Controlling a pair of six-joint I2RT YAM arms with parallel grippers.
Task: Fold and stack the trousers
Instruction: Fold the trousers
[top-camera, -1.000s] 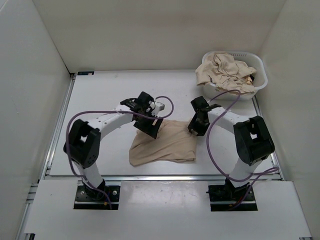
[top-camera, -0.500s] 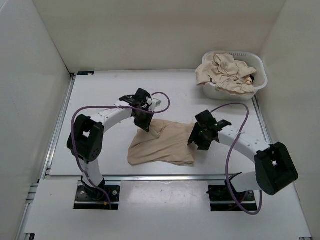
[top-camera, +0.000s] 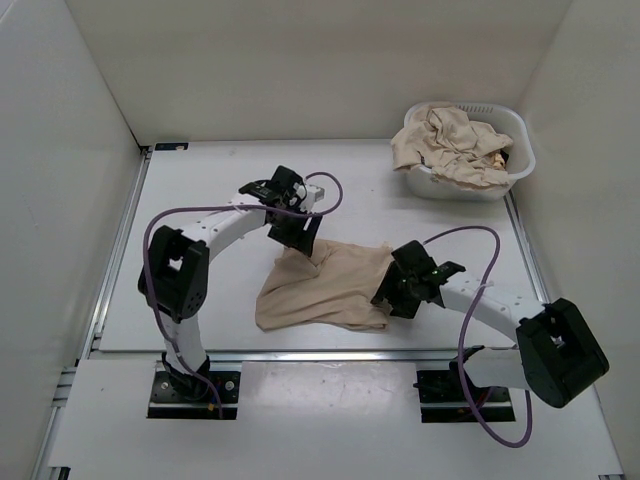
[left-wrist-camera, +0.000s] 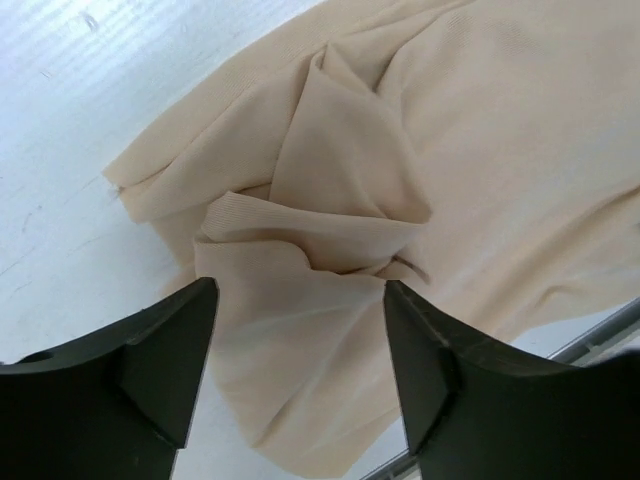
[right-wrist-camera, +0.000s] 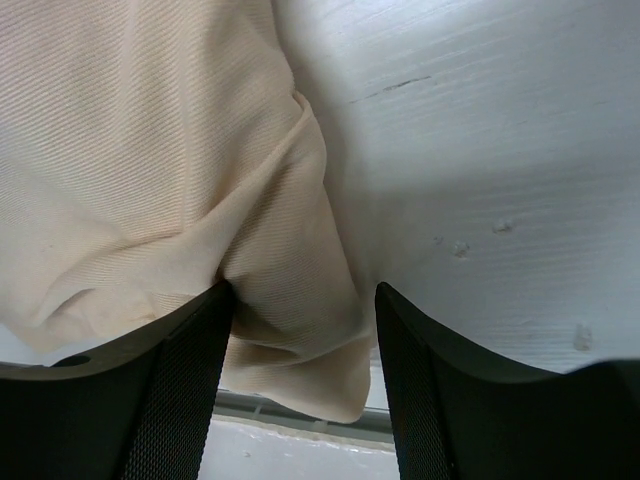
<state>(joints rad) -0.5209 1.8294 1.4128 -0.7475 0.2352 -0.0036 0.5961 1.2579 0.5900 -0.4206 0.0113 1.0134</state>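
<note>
The trousers (top-camera: 325, 288) lie half-folded on the worktop (top-camera: 200, 190), long axis left-right, the left gripper (top-camera: 303, 238) open and empty above their bunched far-left corner, the right gripper (top-camera: 392, 296) open astride their right edge, pinching nothing.

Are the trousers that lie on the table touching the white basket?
Apart. The top view shows bare table between the trousers and the basket, which stands at the far right corner.
</note>
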